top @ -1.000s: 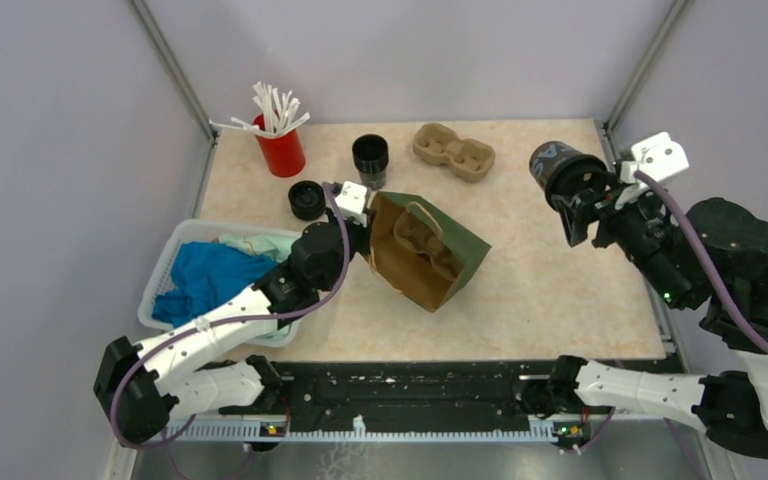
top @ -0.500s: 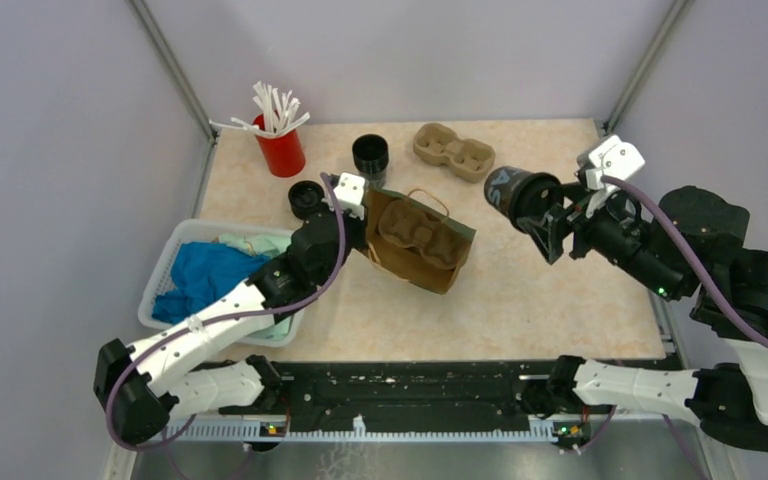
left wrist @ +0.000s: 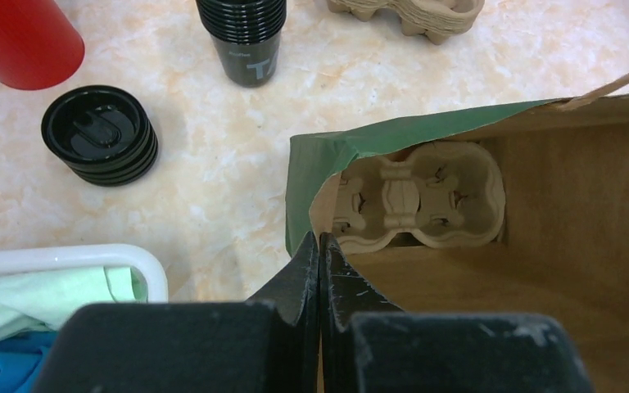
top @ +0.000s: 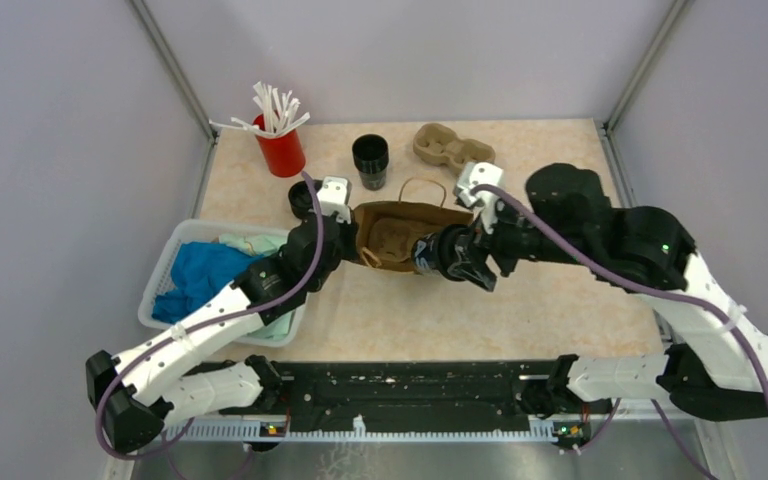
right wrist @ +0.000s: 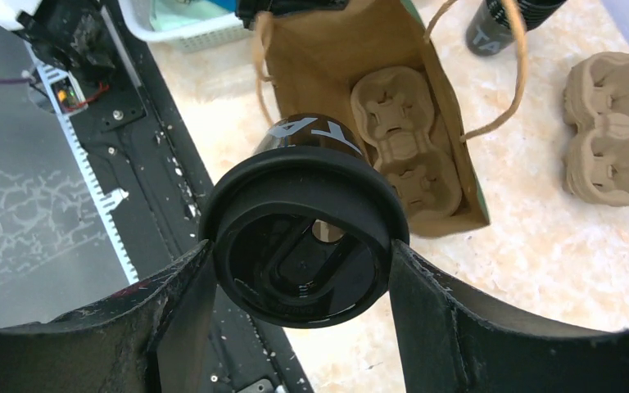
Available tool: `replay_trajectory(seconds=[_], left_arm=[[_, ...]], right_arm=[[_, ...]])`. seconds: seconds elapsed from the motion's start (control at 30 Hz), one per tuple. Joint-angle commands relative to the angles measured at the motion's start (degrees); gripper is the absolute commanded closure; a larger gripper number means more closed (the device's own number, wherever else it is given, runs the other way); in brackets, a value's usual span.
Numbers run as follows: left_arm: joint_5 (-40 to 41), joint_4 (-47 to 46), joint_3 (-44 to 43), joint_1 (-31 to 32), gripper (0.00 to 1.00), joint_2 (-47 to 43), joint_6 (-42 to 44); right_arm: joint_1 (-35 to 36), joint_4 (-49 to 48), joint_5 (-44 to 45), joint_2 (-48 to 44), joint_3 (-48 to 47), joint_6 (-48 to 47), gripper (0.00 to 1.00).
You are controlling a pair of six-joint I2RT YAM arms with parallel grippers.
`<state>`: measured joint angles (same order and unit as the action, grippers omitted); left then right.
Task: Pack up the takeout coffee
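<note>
From above, my left hand (top: 357,241) is pinched shut on the rim of the paper bag (top: 397,212), which lies in the middle of the counter (top: 550,290). My right hand (top: 445,259) is clamped around the coffee (top: 426,251). The cup is tipped on its side at the bag's mouth. I cannot tell whether its base has crossed the rim. Bare counter lies to the right of the bag and in front of it. Behind the bag stand a red cup (top: 281,152), a stack of black cups (top: 370,160) and a stack of pulp trays (top: 451,149). A white basket (top: 163,268) sits at the left edge of the counter.

My left wrist camera shows both fingers pressed together on the bag's edge, green outside and brown inside. A pulp tray (left wrist: 419,196) lies at the bag's far end, filling its width. The front cup of the stack bears a pale "T". A stack of black lids (left wrist: 98,134) lies just beside the red cup, apart from the bag.

My right wrist camera looks onto the coffee's black lid, with one finger on each side of it. White letters "TA" show on the cup's wall. Beyond it the bag gapes open, with its two string handles (right wrist: 514,74) looped at the sides of the mouth. The stacked cups at the top also read "TA". The counter's near edge and a black rail (right wrist: 131,147) run along the left.
</note>
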<state>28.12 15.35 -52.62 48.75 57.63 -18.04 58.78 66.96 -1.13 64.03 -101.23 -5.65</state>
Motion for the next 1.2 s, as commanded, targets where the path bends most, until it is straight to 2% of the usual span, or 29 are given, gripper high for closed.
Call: replay_trajectory(seconds=[0.0,0.3,0.53,0.67,0.83,1.0,1.17], left_arm=[[0.46,1.78,-1.37,-0.06,1.00,-2.76,-2.54],[-1.95,-0.82,-0.55,-0.06,1.00,-4.43,-1.95],[-4.44,-4.26,1.95,-0.05,1.00,-6.56,-1.59],[-6.17,-6.95,3.80,-0.06,1.00,-8.48,-0.05],[-7.86,-8.99,7.20,-0.06,1.00,-11.34,2.06],[-8.73,-17.00,13.28,-0.06,1.00,-14.81,5.60],[-8.80,-23.24,18.42,-0.06,1.00,-16.78,7.57]], right_arm=[[0.45,-2.14,-1.44,3.60,-2.29,-4.80,0.65],[1.03,-1.63,1.61,11.83,-4.56,-9.28,0.65],[4.88,-2.62,13.19,18.90,-3.89,-14.22,0.66],[5.99,-5.03,11.33,19.93,0.90,-19.24,0.66],[6.52,-11.39,15.09,19.13,6.79,-23.29,0.66],[7.27,-15.21,20.29,19.16,11.61,-26.69,0.66],[7.34,-17.28,21.86,19.48,13.63,-26.54,0.66]])
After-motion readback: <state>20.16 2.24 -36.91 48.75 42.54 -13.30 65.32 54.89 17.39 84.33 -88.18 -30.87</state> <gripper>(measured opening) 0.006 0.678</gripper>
